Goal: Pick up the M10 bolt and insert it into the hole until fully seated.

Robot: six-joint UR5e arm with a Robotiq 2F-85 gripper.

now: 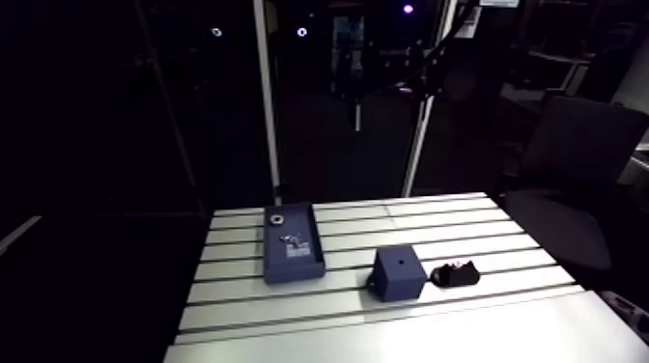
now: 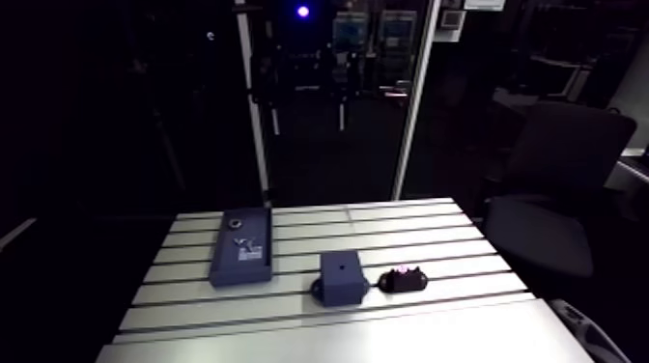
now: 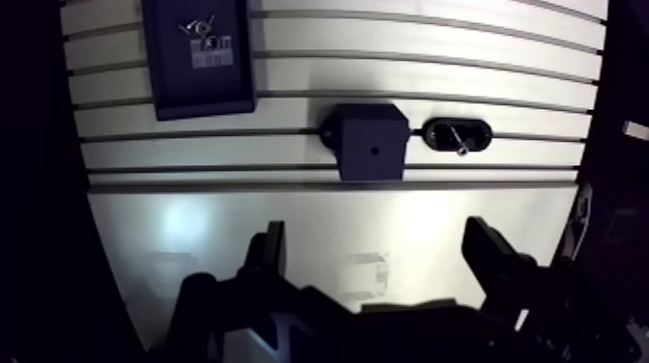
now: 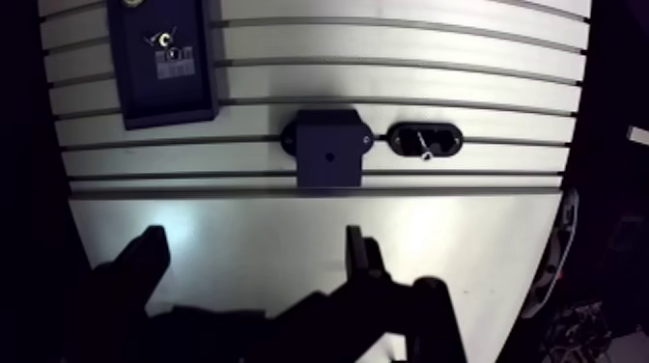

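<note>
End effector (image 3: 377,237) released, empty.
The M10 bolt (image 3: 458,145) lay far and right of it, just right of the holed block (image 3: 370,145).

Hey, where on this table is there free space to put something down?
Biggest bare patch: the smooth strip of the table between the block and the open end effector. Also free: the slotted rows beyond the block and the oval holder, beside the tray. Crowded: block and holder sit close together, with only a narrow gap between them.

Hand (image 3: 377,234) pointing down, fingers (image 3: 273,249) wide apart, empty
</note>
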